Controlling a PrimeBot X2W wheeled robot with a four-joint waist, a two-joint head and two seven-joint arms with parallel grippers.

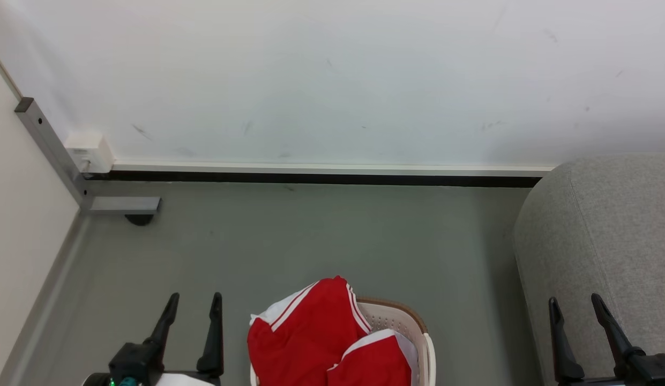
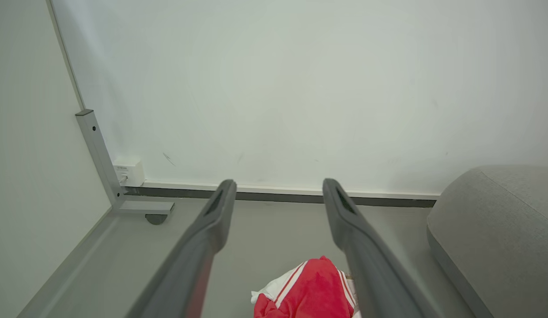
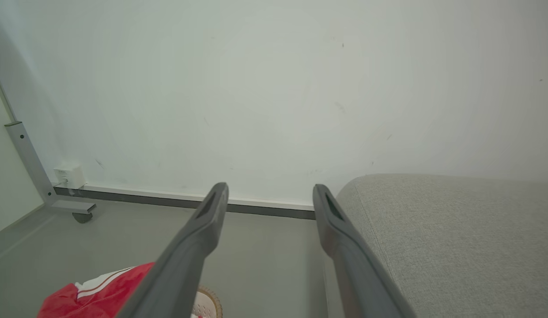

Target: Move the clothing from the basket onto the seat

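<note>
Left gripper [image 1: 195, 298]: two long, slim black fingers tapering to rounded tips, set on a boxy black base.
Lights [image 1: 120, 381]: small green and teal glows at the lower edge of the left base.
Forearm [image 1: 174, 379]: pale white shell just behind the left base.
Right gripper [image 1: 574, 299]: the same pair of long black fingers on an angular black mount.
Left fingers [image 2: 212, 225]: up close, matt dark grey, with a narrow sunken slot near each tip.
Right fingers [image 3: 340, 229]: same grey finish and slots.
</note>
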